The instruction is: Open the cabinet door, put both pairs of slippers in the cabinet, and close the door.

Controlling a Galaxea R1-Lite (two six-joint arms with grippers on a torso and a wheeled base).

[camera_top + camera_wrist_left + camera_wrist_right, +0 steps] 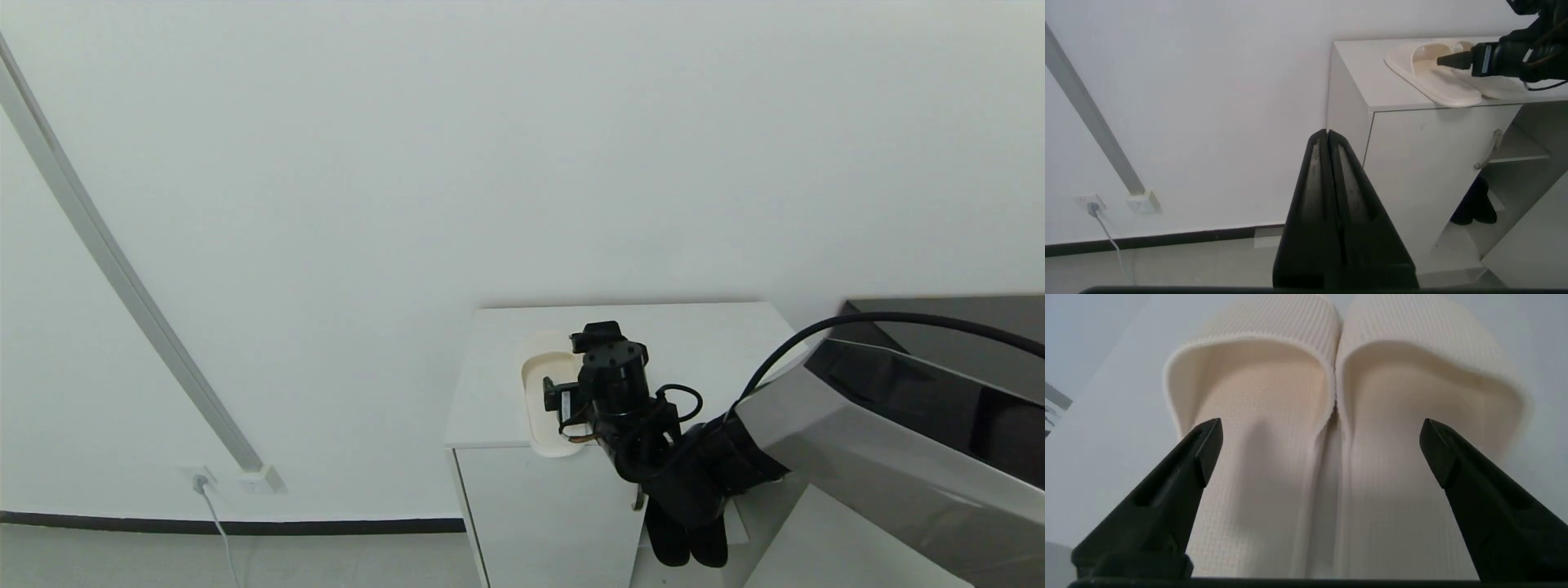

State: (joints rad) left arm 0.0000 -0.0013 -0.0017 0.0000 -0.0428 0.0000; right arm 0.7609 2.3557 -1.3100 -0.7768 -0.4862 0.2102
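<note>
On my remote feed, the right gripper [1323, 445] hangs over the pair of cream slippers [1290, 376], its jaws spread wide with one finger [1196, 453] over each slipper; I cannot tell whether they touch the pair. The cream slippers [543, 384] lie side by side, touching, on the cabinet [710, 343] top. They sit at its front edge, toward the front left corner, with their near ends jutting slightly over that edge.

From the left wrist view, the left gripper [1328, 139] is off to the cabinet's left, well apart from it, its jaws pressed together on nothing. That view shows the right gripper [1458, 59] low over the cream slippers [1429, 69].

Directly under the pair, a white door panel [1429, 171] with a handle [1494, 147] at its edge covers the left half of the cabinet [1360, 69] front. The right half stands open, showing a shelf [1527, 151] and a pair of black slippers [1476, 202] on the level below it.

Behind it all runs a plain white wall [522, 163], crossed by a slanted cable duct [122, 278] that ends beside a wall socket [200, 482] with a plug in it.
</note>
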